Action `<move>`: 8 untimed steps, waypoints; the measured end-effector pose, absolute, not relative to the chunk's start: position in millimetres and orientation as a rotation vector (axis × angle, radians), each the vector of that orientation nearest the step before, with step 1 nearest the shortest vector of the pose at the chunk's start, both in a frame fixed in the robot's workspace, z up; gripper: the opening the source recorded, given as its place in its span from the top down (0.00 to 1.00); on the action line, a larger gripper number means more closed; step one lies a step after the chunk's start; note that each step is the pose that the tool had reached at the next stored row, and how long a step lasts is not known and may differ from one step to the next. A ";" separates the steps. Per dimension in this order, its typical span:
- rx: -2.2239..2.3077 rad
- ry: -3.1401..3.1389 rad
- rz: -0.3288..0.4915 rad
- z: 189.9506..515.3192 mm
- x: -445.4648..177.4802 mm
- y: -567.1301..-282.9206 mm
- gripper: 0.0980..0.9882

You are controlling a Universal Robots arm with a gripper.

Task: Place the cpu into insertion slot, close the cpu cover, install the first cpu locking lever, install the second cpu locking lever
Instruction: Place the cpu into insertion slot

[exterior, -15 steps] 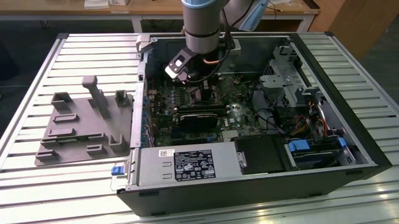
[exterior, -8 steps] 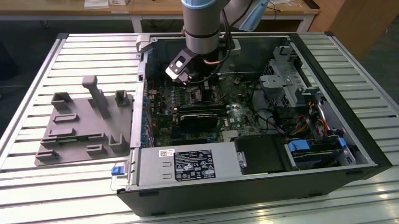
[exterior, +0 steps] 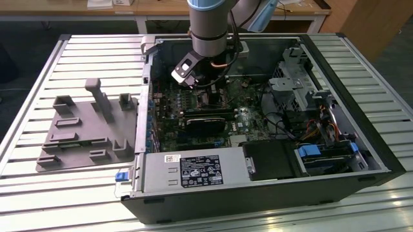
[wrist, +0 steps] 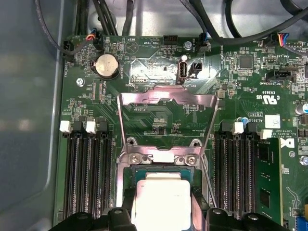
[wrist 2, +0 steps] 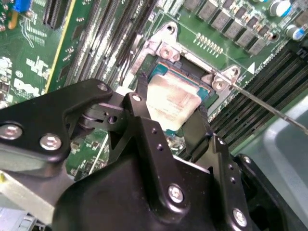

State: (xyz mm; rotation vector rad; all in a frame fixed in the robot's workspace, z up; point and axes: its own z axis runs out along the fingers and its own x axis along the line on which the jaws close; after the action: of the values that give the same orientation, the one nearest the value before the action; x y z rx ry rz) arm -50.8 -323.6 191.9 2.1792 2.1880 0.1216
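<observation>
In both wrist views the cpu (wrist: 161,197) (wrist 2: 171,101), a pale silver-beige square, sits between my two black fingers (wrist: 126,211) (wrist 2: 139,98). My gripper (wrist: 162,214) (wrist 2: 169,109) is shut on it. The chip lies over the insertion slot (wrist: 161,158) (wrist 2: 166,52), whose silvery rim and blue-green edge show just beyond it. I cannot tell whether the chip rests fully in the socket. The cpu cover (wrist: 126,120) stands swung open, away from the socket. A thin wire locking lever (wrist 2: 269,108) (wrist: 207,179) runs free beside the socket. In the exterior view the gripper (exterior: 208,92) reaches down inside the computer case.
Black memory slots (wrist: 89,173) flank the socket, with a memory stick (wrist: 267,178) in the outermost one. A coin battery (wrist: 107,65) lies beyond the cover. The exterior view shows a black card (exterior: 208,121), the power supply (exterior: 193,171) and a grey fixture tray (exterior: 84,130) at its left.
</observation>
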 end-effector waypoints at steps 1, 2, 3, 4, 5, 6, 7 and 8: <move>2.179 2.188 0.122 191.9 -50.8 -323.6 0.51; 2.179 2.188 0.122 191.8 -50.8 -323.5 0.51; 2.179 2.188 0.123 191.7 -50.8 -323.5 0.51; 2.179 2.188 0.123 191.7 -50.7 -323.5 0.51; 2.179 2.188 0.123 191.7 -50.7 -323.5 0.51; 2.179 2.188 0.123 191.7 -50.7 -323.5 0.51; 2.180 2.188 0.123 191.7 -50.7 -323.5 0.51; 2.180 2.188 0.123 191.7 -50.7 -323.5 0.51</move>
State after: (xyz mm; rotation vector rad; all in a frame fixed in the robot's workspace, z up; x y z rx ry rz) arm -50.7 -323.5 191.7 2.1795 2.1883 0.1232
